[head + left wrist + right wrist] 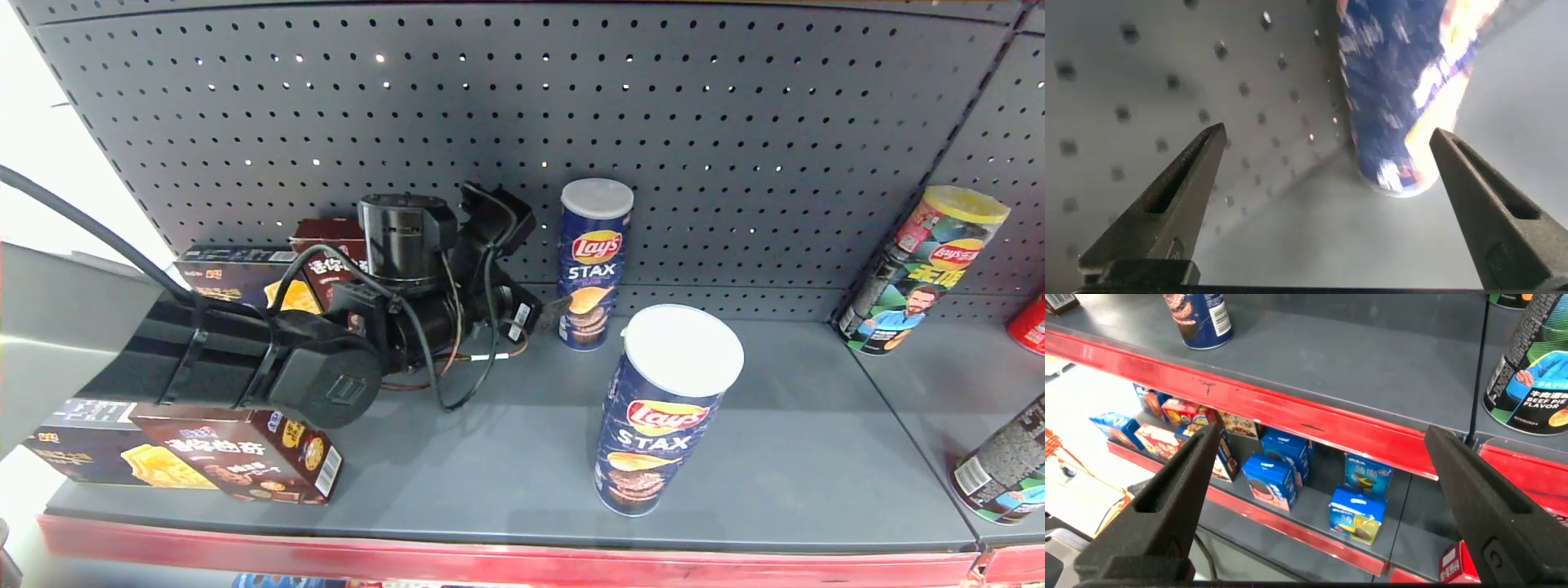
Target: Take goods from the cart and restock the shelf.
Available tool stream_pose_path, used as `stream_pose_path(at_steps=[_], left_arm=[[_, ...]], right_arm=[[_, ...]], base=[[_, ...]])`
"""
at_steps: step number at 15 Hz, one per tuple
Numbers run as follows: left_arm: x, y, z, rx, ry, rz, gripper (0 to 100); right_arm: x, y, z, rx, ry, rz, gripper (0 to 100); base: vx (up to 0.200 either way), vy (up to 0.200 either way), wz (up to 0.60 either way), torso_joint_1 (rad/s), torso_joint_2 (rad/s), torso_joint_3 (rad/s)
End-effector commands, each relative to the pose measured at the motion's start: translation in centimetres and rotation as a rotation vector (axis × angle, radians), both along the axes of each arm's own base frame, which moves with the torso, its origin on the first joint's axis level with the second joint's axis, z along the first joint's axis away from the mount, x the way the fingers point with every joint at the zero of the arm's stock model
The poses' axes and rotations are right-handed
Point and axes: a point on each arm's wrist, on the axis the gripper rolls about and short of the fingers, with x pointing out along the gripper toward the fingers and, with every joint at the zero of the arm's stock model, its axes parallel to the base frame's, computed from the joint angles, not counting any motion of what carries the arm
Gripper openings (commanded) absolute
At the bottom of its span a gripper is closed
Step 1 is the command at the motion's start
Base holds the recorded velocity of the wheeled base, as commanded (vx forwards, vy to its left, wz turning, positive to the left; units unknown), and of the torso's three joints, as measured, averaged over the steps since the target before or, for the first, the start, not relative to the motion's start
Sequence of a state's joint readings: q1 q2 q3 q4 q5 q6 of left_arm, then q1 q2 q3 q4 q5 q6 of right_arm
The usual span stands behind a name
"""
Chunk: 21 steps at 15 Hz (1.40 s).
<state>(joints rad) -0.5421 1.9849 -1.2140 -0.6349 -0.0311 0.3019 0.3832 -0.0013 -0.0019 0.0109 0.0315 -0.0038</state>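
Two blue chip cans with white lids stand upright on the grey shelf (816, 457). The rear can (595, 261) is close to the pegboard back, and the front can (663, 408) stands nearer the shelf's edge. My left gripper (549, 309) sits low beside the rear can's base, on its left. In the left wrist view this gripper (1327, 132) is open, with the rear can (1396, 90) just ahead of the fingers and nearer one of them, not clamped. My right gripper (1321, 433) is open and empty, hovering in front of the red shelf edge (1290, 400), with the front can's base (1200, 318) beyond it.
Brown biscuit boxes lie at the shelf's left, near the front (229, 457) and at the back (245, 273). Other cans stand on the right: a yellow-lidded one (922, 269), a dark one (1000, 465) and a red one (1030, 322). Blue, red and other cartons (1278, 469) stand on the lower shelf.
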Motion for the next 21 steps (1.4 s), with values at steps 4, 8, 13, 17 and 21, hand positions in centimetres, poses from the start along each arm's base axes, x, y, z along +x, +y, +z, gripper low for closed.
stream_pose_path(at_steps=[4,8,13,17,21], left_arm=[[-0.7,0.8,-0.5,0.010,-0.037,0.115,100],[0.6,-0.2,-2.0,0.033,-0.042,0.191,100],[1.9,-1.0,-2.7,0.032,-0.045,0.213,100],[2.1,-1.5,-2.9,0.029,-0.042,0.206,100],[2.2,-1.9,-3.0,0.026,-0.043,0.198,100]], right_arm=[[0.0,0.0,0.0,-0.001,0.000,0.001,100],[0.0,0.0,0.0,-0.001,0.001,0.001,100],[0.0,0.0,0.0,0.000,0.002,0.001,100],[0.0,0.0,0.0,0.000,0.002,0.001,100],[0.0,0.0,0.0,-0.001,0.001,0.001,100]], base=[[0.000,0.000,0.00,0.000,0.00,0.000],[0.000,0.000,0.00,0.000,0.00,0.000],[0.000,0.000,0.00,0.000,0.00,0.000],[0.000,0.000,0.00,0.000,0.00,0.000],[0.000,0.000,0.00,0.000,0.00,0.000]])
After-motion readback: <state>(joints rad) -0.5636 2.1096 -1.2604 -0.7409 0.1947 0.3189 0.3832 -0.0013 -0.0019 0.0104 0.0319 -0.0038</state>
